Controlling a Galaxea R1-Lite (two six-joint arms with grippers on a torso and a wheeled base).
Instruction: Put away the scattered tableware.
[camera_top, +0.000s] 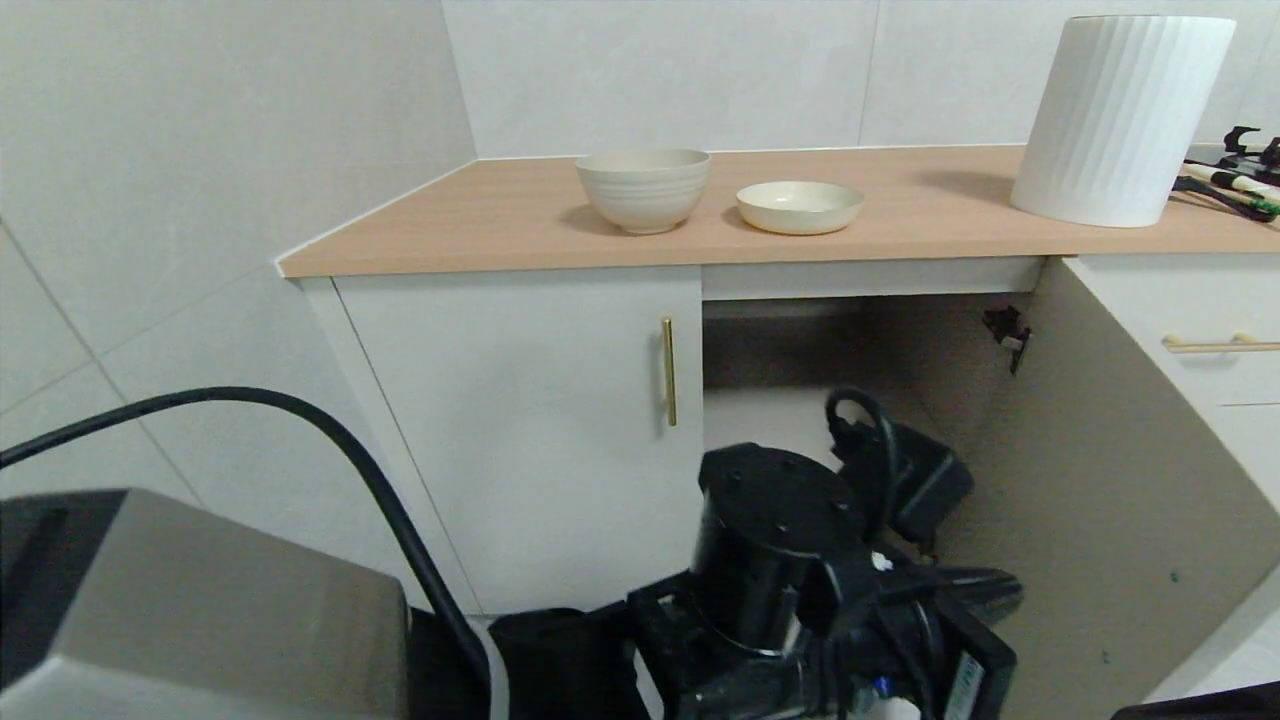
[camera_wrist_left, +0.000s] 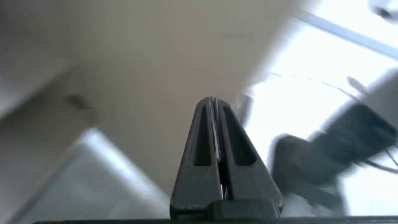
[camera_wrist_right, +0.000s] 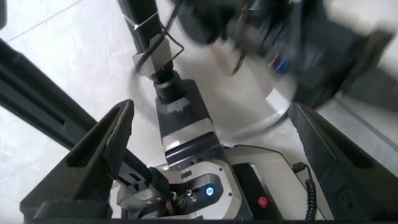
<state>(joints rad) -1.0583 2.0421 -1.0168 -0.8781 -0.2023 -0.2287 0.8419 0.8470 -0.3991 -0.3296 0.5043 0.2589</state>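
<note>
Left gripper (camera_wrist_left: 211, 102), closest to its own wrist camera: fingers pressed flat together, nothing between them. Right gripper (camera_wrist_right: 208, 121): fingers spread wide and empty, pointing nearly level. A black arm (camera_top: 790, 540) sits low in front of the cabinet, below counter height; it is the left arm.

Tableware: a ribbed cream bowl (camera_top: 643, 188) and a shallow dish (camera_top: 800, 206) stand upright on the wooden countertop (camera_top: 480, 225), side by side but apart, both close to its front edge. The bowl is on the robot's left and the dish on its right. Both pieces are round, so no long axis governs the grasp; the rims face up.

Governing relation: the tableware lies above and ahead of the low arm, so a reach would probably have to rise over the counter's front edge first. By side, the bowl seems better placed for the left arm and the dish for the right.

Clearances: the tiled wall closes off the counter's left end. A tall white ribbed container (camera_top: 1120, 120) stands well to the right of the dish, with bare counter between them. Directly under the dish is the open compartment (camera_top: 780, 350). It is bounded on the left by the closed door (camera_top: 520, 420) with its brass handle (camera_top: 668, 371) and on the right by the swung-out door (camera_top: 1100, 480).
</note>
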